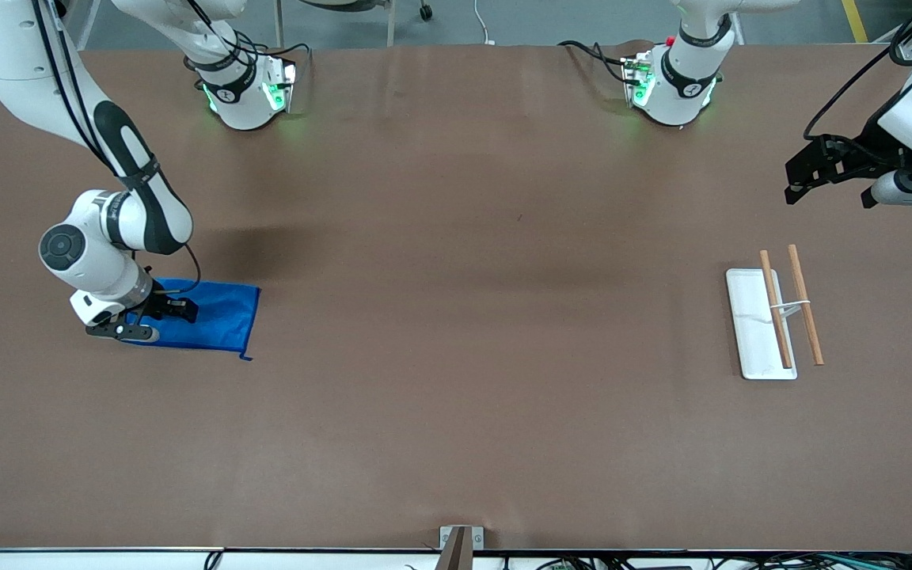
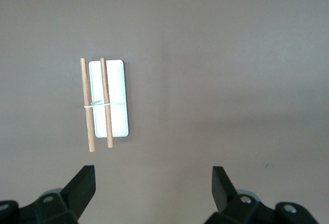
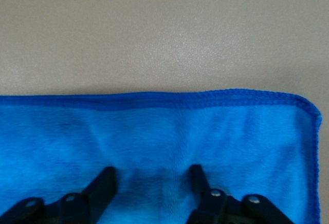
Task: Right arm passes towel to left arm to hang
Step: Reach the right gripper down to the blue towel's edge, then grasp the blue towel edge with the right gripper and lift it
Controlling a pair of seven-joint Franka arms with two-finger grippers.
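Both claws parted | right claw (image 3: 151, 183) on towel (image 1: 218, 317) | left claw (image 2: 153, 185) waits over table

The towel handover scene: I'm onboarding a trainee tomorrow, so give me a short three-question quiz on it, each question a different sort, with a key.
1. True or false: the towel is lifted off the table.
2. Multiple choice: the right gripper is
A. open with its fingertips down on the towel
B. shut above bare table
C. holding the rack
3. Fill in: the left gripper hangs open in the air at the left arm's end of the table, and its wrist view shows the ____ with two wooden rods and a white base.

Key:
1. False; it lies flat at the right arm's end.
2. A
3. rack
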